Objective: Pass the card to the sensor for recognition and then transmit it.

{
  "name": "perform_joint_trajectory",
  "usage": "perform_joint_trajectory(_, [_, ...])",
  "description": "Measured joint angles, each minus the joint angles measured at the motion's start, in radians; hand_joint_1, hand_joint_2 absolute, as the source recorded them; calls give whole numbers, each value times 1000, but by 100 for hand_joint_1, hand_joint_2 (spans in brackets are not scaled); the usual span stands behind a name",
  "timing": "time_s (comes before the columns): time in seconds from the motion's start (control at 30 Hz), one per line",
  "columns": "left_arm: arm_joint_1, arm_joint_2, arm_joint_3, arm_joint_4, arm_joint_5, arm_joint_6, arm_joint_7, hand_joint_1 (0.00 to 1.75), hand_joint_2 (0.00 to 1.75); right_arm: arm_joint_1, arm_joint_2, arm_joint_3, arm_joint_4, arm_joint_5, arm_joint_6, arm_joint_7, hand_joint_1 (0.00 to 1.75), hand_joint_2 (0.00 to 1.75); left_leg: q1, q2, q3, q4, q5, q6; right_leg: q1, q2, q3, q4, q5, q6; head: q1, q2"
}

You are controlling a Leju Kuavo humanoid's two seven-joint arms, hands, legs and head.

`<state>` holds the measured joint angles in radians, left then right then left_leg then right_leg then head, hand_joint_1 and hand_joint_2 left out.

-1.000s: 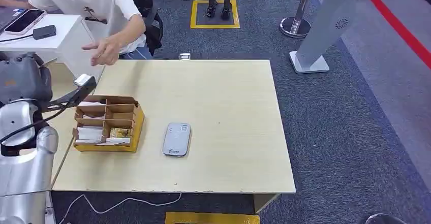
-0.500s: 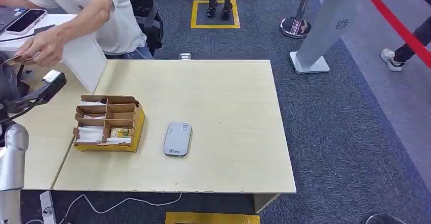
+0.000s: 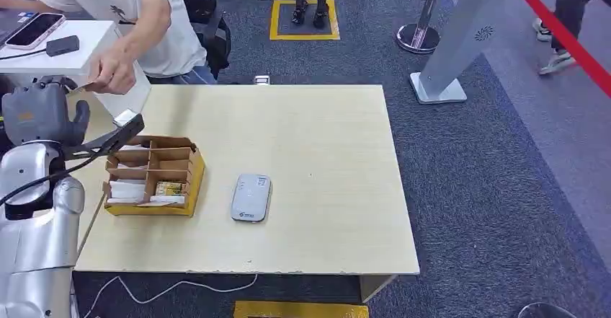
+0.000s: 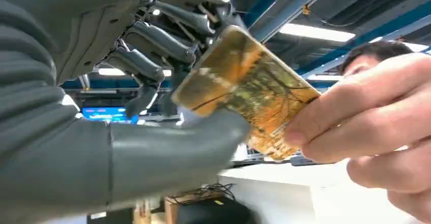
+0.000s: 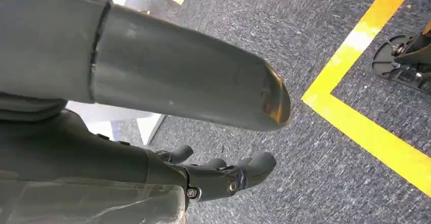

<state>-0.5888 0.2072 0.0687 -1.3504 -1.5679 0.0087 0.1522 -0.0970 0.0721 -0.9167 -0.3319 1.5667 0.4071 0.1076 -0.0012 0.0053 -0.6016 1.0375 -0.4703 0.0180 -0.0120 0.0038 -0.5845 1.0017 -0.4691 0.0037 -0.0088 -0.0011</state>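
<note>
- Worktop (image 3: pixel 310 152): pale wood, rectangular; its far left corner lies nearest the handover.
- Person (image 3: pixel 144 8): seated beyond the far left corner, one arm reaching toward the robot; the person's hand (image 4: pixel 371 127) pinches the card's outer end.
- Left hand (image 4: pixel 167 82): raised just off the worktop's left edge, thumb and fingers closed on the card's inner end. It is the nearer arm by far.
- Right hand (image 5: pixel 228 176): hangs over the carpet, fingers open, holding nothing.
- Cardboard organiser (image 3: pixel 153 176): divided box near the left edge, between left hand and sensor.
- Sensor (image 3: pixel 251 197): grey reader lying flat beside the organiser, toward the front edge.
- Card (image 4: pixel 244 89): orange-gold, long axis running from robot fingers to the person's; judged ready to release.
</note>
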Motion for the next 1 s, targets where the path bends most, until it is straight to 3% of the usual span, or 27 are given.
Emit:
perform_joint_trajectory(0.03, [4,-36,-8,2,0,0,-8,0,0,-3,0,0,0,0,0,-2,0,0,0,0,0,0,0,0,0,0,0,0,0,0,0,0])
perform_joint_trajectory(0.1, [4,-81,-32,5,0,0,-27,0,0,-3,0,0,2,0,0,-2,0,0,0,0,0,0,0,0,0,0,0,0,0,0,0,0])
perform_joint_trajectory(0.17, [4,-95,-39,5,0,1,-27,0,0,-3,0,0,3,0,0,-2,0,0,0,0,0,0,0,0,0,0,0,0,0,0,0,0])
perform_joint_trajectory(0.2, [4,-97,-41,4,0,3,-27,0,175,-3,0,0,3,0,0,-2,0,0,0,0,0,0,0,0,0,0,0,0,0,0,0,0])
perform_joint_trajectory(0.67, [15,-112,-62,2,0,-5,-28,0,175,-2,0,-2,3,-2,0,-1,0,0,0,0,0,0,0,0,0,0,0,0,0,0,0,0])
perform_joint_trajectory(1.0, [113,-165,-77,-113,9,-40,-102,0,175,2,0,-38,3,-2,0,-1,0,0,0,0,0,0,0,1,0,0,0,0,0,0,0,0])
